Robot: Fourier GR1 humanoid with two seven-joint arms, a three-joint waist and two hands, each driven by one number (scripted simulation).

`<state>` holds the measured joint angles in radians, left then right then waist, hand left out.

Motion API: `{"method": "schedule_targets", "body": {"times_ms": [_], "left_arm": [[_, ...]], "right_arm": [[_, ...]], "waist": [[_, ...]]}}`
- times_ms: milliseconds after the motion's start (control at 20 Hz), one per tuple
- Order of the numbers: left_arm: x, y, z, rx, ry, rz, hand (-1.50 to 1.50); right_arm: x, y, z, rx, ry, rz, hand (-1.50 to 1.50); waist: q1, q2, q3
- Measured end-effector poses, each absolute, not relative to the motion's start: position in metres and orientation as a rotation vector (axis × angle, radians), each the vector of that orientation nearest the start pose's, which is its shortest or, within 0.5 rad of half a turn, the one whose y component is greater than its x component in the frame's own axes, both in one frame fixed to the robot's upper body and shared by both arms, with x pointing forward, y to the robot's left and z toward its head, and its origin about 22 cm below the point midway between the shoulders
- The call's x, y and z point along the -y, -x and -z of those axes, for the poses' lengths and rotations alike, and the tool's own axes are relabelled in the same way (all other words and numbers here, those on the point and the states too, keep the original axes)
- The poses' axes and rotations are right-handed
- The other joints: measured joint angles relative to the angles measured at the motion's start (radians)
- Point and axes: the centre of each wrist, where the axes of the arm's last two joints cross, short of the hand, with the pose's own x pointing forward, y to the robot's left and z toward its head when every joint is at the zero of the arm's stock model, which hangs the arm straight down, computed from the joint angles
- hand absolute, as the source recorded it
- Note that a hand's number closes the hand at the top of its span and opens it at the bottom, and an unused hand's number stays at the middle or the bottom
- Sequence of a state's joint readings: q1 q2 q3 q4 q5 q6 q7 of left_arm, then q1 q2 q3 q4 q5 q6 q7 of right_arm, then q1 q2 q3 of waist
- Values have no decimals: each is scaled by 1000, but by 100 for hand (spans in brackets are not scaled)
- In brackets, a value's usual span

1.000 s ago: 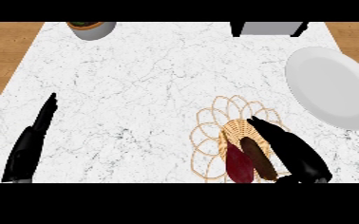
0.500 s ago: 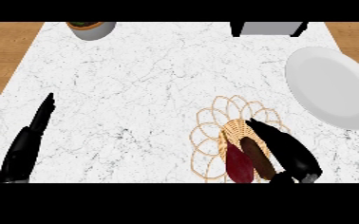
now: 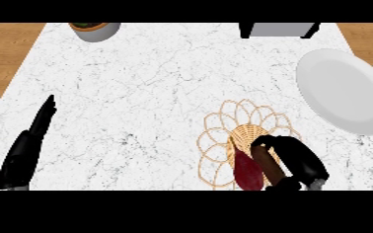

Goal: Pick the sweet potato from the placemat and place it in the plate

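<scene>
A brown sweet potato (image 3: 246, 172) lies on the woven wicker placemat (image 3: 218, 128) at the lower right of the marble counter. My right hand (image 3: 295, 159) sits over its right side, with the fingers curled down and the thumb (image 3: 267, 165) pressed along the potato; part of the potato is hidden under the hand. A white plate (image 3: 339, 91) rests at the counter's right edge, beyond the placemat. My left hand (image 3: 33, 138) stays open at the lower left, fingers straight and pointing up, holding nothing.
A grey pot with a plant (image 3: 95, 29) stands at the counter's back left. A grey box-like appliance (image 3: 280, 29) stands at the back right. Wooden floor shows past the counter's left and right edges.
My right hand has drawn slightly toward the lower edge and curled closer round the sweet potato. The left hand and the plate are as before.
</scene>
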<state>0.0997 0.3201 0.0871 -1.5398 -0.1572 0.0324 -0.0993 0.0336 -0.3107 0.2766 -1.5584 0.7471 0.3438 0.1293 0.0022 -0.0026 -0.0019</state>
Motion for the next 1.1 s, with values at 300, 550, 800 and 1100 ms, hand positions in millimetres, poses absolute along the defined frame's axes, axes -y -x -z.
{"method": "schedule_targets", "body": {"times_ms": [300, 550, 800, 1100], "left_arm": [[-335, -213, 1, 1511, -475, 284, 0], [-335, -214, 0, 1524, -473, 275, 0], [-333, -215, 0, 1539, -461, 282, 0], [-333, -220, -2, 1549, -456, 289, 0]], "right_arm": [[336, -238, -8, 1057, 552, -1156, 150], [445, -236, -51, 956, 748, -1045, 150], [520, -221, -93, 945, 900, -932, 150], [572, -202, -127, 1070, 1082, -792, 150]], "waist": [[-6, 6, 3], [-10, 24, 11], [8, 31, 17], [23, 30, 20]]}}
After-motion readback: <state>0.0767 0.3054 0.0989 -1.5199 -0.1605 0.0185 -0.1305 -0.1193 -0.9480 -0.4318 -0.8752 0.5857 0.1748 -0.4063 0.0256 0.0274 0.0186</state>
